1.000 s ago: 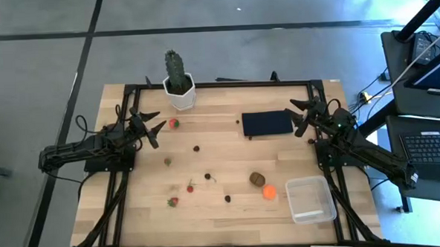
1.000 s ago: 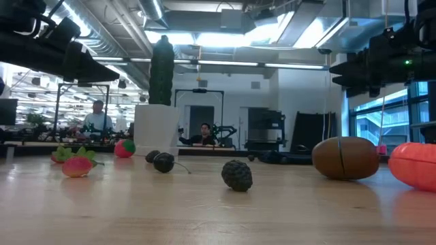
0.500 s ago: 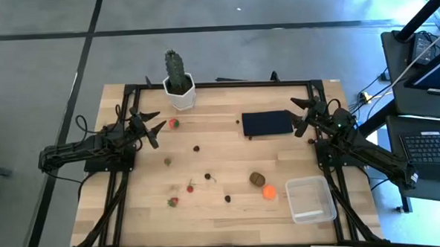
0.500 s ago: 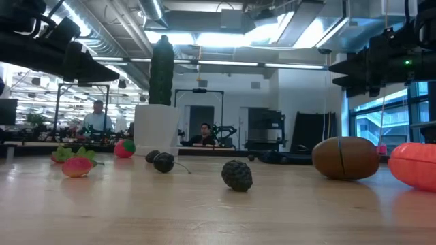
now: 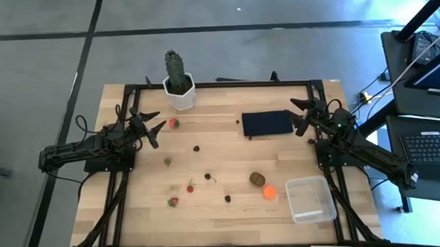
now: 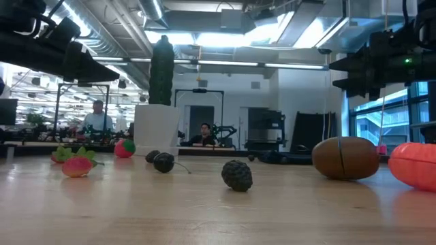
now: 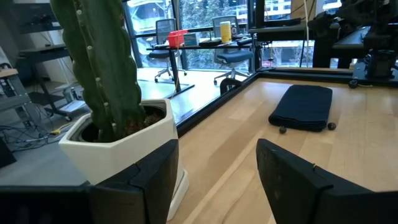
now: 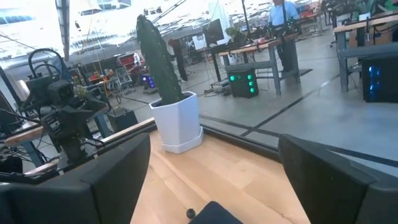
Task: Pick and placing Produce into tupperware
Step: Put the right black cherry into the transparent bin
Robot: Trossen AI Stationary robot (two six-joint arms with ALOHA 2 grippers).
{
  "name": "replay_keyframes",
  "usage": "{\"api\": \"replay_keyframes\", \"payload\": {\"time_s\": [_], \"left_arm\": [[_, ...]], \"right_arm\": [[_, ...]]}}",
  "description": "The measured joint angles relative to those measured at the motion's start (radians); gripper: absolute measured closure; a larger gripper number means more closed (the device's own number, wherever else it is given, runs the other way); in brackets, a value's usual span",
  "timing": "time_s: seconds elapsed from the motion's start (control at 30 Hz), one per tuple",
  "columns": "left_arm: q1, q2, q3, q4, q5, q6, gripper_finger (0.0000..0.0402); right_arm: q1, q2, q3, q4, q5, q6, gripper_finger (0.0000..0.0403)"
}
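Note:
The produce lies scattered on the wooden table: a strawberry (image 5: 174, 124) by my left gripper, dark berries (image 5: 196, 148) (image 5: 207, 176) (image 5: 227, 198), two strawberries (image 5: 191, 188) (image 5: 173, 202), a brown kiwi (image 5: 257, 179) and an orange ball (image 5: 269, 192). The clear tupperware (image 5: 310, 199) stands at the near right with nothing in it. My left gripper (image 5: 158, 130) hovers open at the far left, pointing level. My right gripper (image 5: 295, 118) hovers open at the far right, beside the black rectangle's right end. Neither has anything between its fingers.
A green cactus in a white pot (image 5: 179, 88) stands at the far edge, close to my left gripper. A flat black rectangle (image 5: 267, 123) lies at the far right. A black frame (image 5: 226, 83) runs along the table's edges. People show in the room beyond.
My right gripper has spread its fingers wider, staying in place above the table. The produce and the tupperware have not moved.

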Motion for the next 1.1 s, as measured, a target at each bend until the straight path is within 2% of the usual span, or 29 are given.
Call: {"api": "replay_keyframes", "payload": {"time_s": [0.23, 0.47, 0.6, 0.8, 0.97, 1.1], "left_arm": [[0.0, 0.0, 0.0, 0.0, 0.0, 0.0, 0.0193], [0.0, 0.0, 0.0, 0.0, 0.0, 0.0, 0.0193], [0.0, 0.0, 0.0, 0.0, 0.0, 0.0, 0.0193], [0.0, 0.0, 0.0, 0.0, 0.0, 0.001, 0.0193], [0.0, 0.0, 0.0, 0.0, 0.0, 0.0, 0.0193], [0.0, 0.0, 0.0, 0.0, 0.0, 0.0, 0.0193]], "right_arm": [[0.0, 0.002, 0.022, -0.039, -0.003, 0.016, 0.0049], [0.0, 0.119, 0.281, -0.306, 0.004, -0.011, 0.0049], [0.0, 0.268, 0.487, -0.431, 0.004, -0.02, 0.0049], [0.0, 0.562, 0.836, -0.722, 0.005, -0.042, 0.0049], [0.0, 0.825, 1.148, -1.106, 0.005, -0.003, 0.0049], [0.0, 1.015, 1.335, -1.444, 0.048, 0.114, 0.0049]]}}
